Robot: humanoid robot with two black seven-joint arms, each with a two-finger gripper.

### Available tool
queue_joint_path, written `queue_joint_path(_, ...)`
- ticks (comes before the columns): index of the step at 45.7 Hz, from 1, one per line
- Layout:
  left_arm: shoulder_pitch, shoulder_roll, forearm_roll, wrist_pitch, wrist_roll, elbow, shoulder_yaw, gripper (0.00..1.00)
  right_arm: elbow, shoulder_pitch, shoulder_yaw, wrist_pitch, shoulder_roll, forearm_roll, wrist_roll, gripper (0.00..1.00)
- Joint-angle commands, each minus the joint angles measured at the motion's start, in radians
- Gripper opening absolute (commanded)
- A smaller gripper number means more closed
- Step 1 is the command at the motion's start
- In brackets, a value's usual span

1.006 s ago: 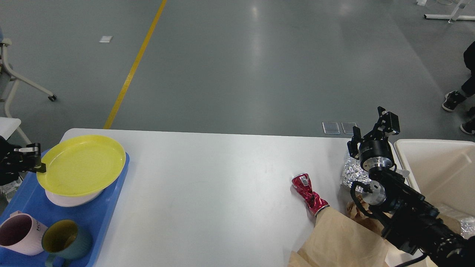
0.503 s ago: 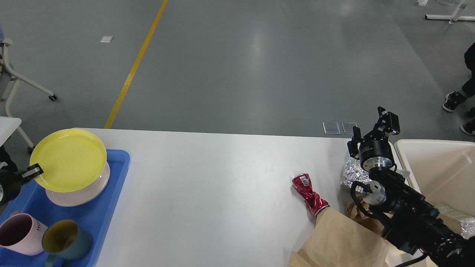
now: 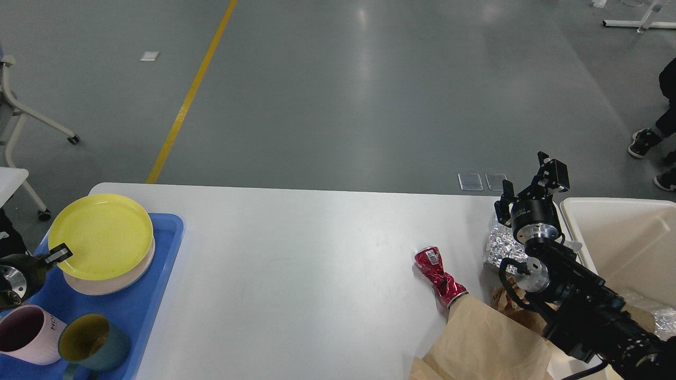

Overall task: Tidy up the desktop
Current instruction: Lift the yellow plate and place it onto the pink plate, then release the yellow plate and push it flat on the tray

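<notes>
Head view shows you the white tabletop (image 3: 296, 274) spanning the middle, with the left gripper (image 3: 59, 253) holding the yellow plate (image 3: 101, 235) above the pink plate on the blue tray (image 3: 158, 285). Your right gripper (image 3: 533, 184) hangs with jaws released above the foil (image 3: 499, 245). Pulling left carelessly could carry the plate away from above the pink one, and the crushed red can (image 3: 438, 274) may roll when nudged.
</notes>
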Motion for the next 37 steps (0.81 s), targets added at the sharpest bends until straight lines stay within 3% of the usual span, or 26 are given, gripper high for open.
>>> queue_joint_path(1,0.014,-0.009,0.001,0.000,0.001,0.002,0.000,0.01,0.000,0.000,0.000,0.000,0.000,0.001,0.000,1.00)
queue_joint_path(24,0.042,-0.020,0.001,0.005,0.002,0.009,0.000,0.17,0.000,0.000,0.000,0.000,0.000,0.001,0.000,1.00)
queue_joint_path(37,0.042,-0.020,0.001,0.006,-0.007,0.014,0.000,0.48,0.000,0.000,0.000,0.000,0.000,0.001,0.000,1.00)
